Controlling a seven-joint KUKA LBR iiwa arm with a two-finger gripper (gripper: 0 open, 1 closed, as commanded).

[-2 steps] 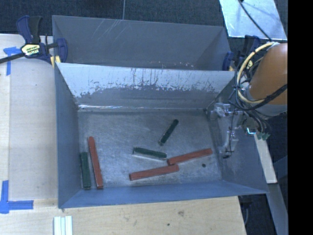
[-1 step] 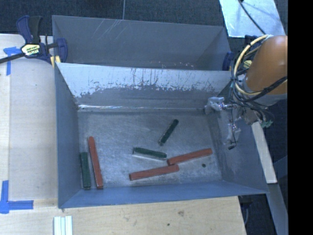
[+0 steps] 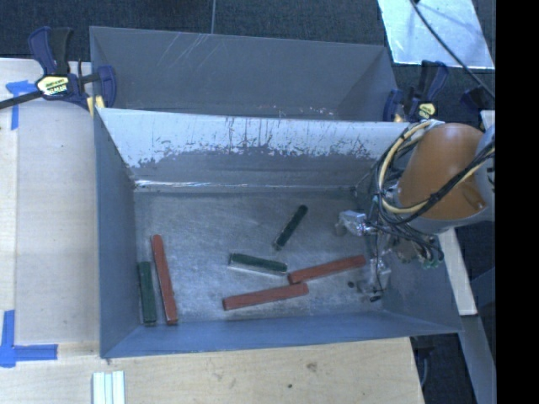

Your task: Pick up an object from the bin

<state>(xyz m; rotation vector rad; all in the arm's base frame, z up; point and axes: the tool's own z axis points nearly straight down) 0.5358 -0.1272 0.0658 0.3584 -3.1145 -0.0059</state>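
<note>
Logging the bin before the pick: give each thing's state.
gripper: low at the bin's right end.
right red stick: flat, end by gripper.
middle red stick: flat.
left red stick: flat.
left green stick: flat, beside it.
middle green stick: flat.
dark green stick: flat, diagonal, alone.

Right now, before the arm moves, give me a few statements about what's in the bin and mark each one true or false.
1. Three red-brown bars lie in the bin. True.
2. The claw hangs over the bin's left side. False: the claw is at the right side, by the end of the right red-brown bar.
3. A left dark green bar lies alongside the left red-brown bar near the left wall. True.
4. The dark green bars are piled on one another. False: they lie apart, with the tilted dark green bar and the middle dark green bar out on the floor.
</note>
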